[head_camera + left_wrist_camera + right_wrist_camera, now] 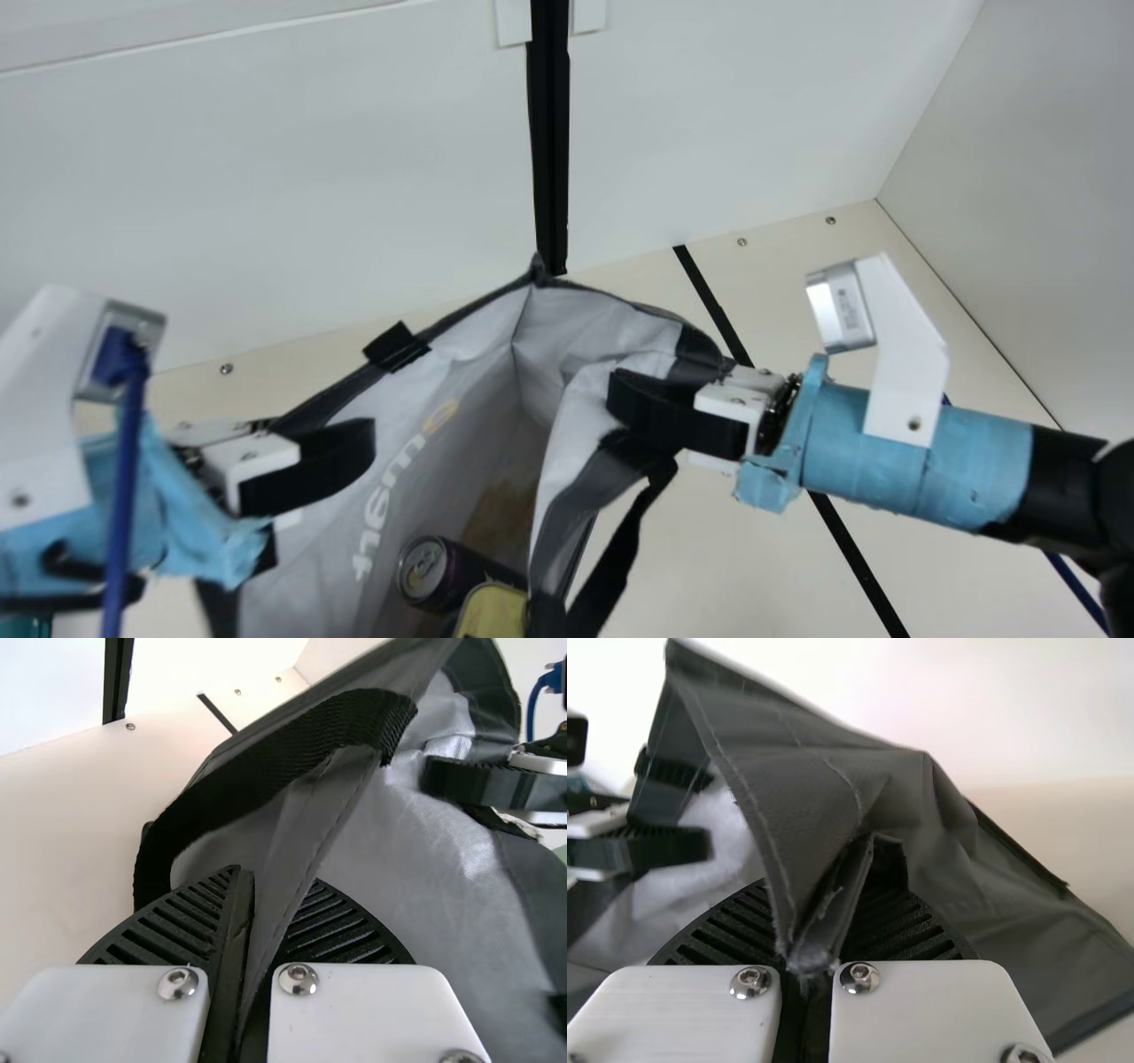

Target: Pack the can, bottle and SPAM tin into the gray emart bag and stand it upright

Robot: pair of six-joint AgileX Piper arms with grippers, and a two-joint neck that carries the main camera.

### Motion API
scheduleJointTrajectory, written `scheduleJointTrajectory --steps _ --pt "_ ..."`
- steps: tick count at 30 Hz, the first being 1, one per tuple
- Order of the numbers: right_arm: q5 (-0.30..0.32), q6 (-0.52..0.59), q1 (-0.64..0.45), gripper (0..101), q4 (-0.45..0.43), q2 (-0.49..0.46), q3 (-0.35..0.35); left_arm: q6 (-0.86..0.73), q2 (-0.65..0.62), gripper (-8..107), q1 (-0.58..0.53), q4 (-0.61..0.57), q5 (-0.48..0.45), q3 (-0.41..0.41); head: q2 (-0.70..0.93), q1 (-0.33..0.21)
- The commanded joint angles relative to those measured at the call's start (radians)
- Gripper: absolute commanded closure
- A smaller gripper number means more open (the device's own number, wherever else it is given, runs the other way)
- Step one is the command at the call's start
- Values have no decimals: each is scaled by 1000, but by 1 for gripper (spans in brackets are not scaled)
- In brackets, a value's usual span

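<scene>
The gray emart bag (461, 496) stands mouth up between the arms, its pale inside facing the neck camera. Low inside it lies a dark can (434, 571), beside a yellow-topped tin (492, 611). At the bag's left rim is my left gripper (341, 461); in its wrist view the left gripper (244, 939) pinches the rim fabric (328, 806). My right gripper (633, 412) holds the right rim, and in its wrist view the right gripper (806, 948) is shut on folded gray cloth (824, 797). I cannot make out the bottle.
Behind the bag rises a white wall (266, 195) with a black vertical strip (549, 133). A gray side wall (1045, 221) borders the cream table (726, 549) at right. Loose black handles (616, 558) hang by the bag's right rim.
</scene>
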State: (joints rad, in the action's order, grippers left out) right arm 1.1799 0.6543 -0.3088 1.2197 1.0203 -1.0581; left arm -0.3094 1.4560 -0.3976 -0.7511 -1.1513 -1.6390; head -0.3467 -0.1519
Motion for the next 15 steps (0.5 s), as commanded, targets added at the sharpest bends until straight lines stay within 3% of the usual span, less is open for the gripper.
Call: scheduleJointTrajectory --steps 1,7,15 --pt "-28 23 22 101 -9 28 2 -23 49 107 -5 -7 19 -4 -2 -23" --pt "-88 97 76 101 9 102 -4 -78 138 107 -17 -35 78 -34 -2 -23" --pt "-118 209 114 101 39 196 -35 -111 239 107 -26 -48 134 -101 -2 -23"
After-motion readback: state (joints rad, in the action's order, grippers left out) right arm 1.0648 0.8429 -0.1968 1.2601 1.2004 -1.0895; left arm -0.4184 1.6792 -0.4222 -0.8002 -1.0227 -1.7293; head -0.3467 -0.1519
